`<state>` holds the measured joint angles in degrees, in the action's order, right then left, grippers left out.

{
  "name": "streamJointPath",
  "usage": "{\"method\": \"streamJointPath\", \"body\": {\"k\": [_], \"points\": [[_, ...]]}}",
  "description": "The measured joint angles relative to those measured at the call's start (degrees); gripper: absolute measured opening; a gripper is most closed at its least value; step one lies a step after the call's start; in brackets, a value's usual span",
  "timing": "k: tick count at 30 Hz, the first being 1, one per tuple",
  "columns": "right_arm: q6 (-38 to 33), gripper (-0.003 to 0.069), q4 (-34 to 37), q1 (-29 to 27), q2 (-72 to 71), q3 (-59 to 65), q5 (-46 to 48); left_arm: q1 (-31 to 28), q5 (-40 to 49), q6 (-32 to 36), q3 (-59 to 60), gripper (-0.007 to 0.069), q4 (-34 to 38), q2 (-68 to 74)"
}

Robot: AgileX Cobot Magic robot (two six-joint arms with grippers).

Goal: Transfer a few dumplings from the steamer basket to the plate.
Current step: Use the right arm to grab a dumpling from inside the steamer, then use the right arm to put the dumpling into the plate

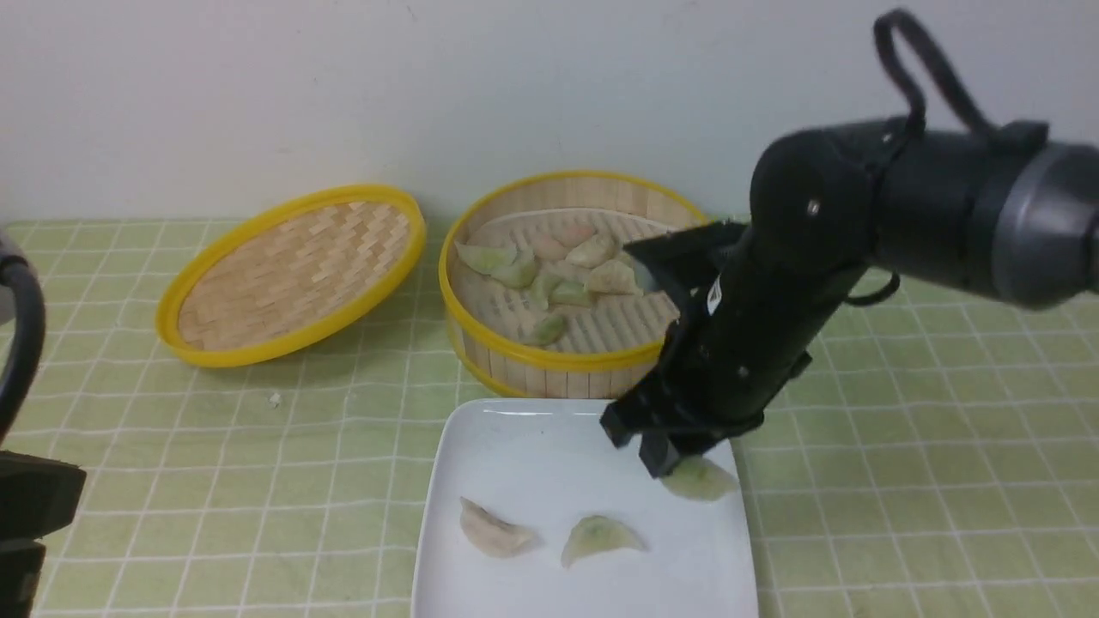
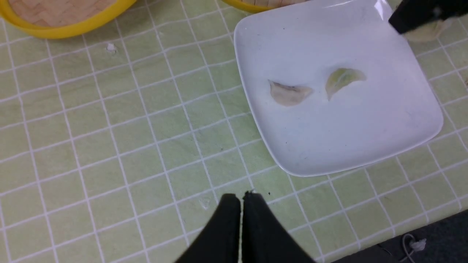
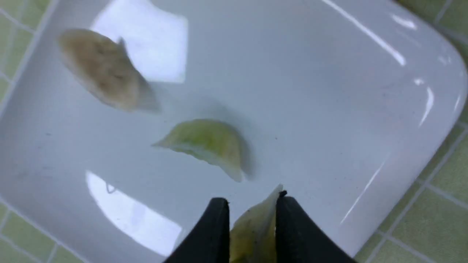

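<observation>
- Right gripper (image 3: 252,200) pinches a pale green dumpling (image 1: 700,479) over the white plate (image 1: 549,446) (near its right edge).
- A whitish dumpling (image 1: 494,530) and a green dumpling (image 1: 598,536) lie on it; more dumplings (image 1: 549,287) sit in the steamer basket (image 1: 549,365).
- Left gripper (image 2: 241,197) hangs closed, empty, above the checked tablecloth (image 2: 109,146).

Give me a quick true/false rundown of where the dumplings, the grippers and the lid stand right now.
1. The right gripper is shut on a light green dumpling above the plate. True.
2. The plate is bare. False: two dumplings lie on it.
3. The left gripper holds a dumpling. False: it is shut on nothing, over the tablecloth.
4. The steamer basket holds several dumplings. True.
5. The lid covers the basket. False: it sits beside it, on the robot's left.
</observation>
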<state>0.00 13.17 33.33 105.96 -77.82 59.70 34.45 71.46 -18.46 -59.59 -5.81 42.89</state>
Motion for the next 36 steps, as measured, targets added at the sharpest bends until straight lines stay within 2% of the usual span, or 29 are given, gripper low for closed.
{"method": "streamJointPath", "body": {"k": [4,5,9,12,14,17,22,24,27,34,36], "points": [[0.0,0.0221,0.5,0.0,2.7,0.0,-2.6,0.0,0.0,0.0,0.0,-0.0006,0.1,0.0],[0.4,0.0292,0.6,0.0,3.1,-0.5,-3.6,0.0,-0.1,0.0,0.0,-0.0006,0.1,0.0],[1.3,0.0459,-0.8,0.0,3.3,-4.7,-2.3,0.0,-0.1,0.0,0.0,-0.0006,0.1,0.0],[1.5,0.0489,-3.0,0.0,2.7,-8.7,2.8,0.0,-0.1,0.0,0.0,-0.0006,0.1,0.0],[1.5,0.0454,-5.9,0.0,0.1,-12.2,8.6,0.0,-0.1,0.0,0.0,-0.0006,0.1,0.0],[2.4,0.035,-9.0,0.0,-5.7,-13.3,9.9,0.0,-0.1,0.0,0.0,-0.0006,0.1,0.0],[5.7,0.0137,-11.1,0.0,-20.9,-10.6,10.8,0.0,-0.5,0.0,0.0,-0.0006,0.1,0.0],[6.9,0.0032,-11.3,0.0,-31.4,-5.8,10.9,0.0,-1.5,0.0,0.0,-0.0006,0.1,0.0],[7.5,-0.0003,-11.9,0.0,-41.8,1.5,6.8,0.0,-2.7,0.0,0.0,-0.0006,0.1,0.0],[7.6,-0.0014,-13.5,0.0,-75.2,31.9,-18.1,0.0,-6.1,0.0,0.0,-0.0006,0.1,0.0],[7.6,-0.0015,-14.0,0.0,-83.0,38.6,-22.3,0.0,-6.6,0.0,0.0,-0.0006,0.1,0.0]]}}
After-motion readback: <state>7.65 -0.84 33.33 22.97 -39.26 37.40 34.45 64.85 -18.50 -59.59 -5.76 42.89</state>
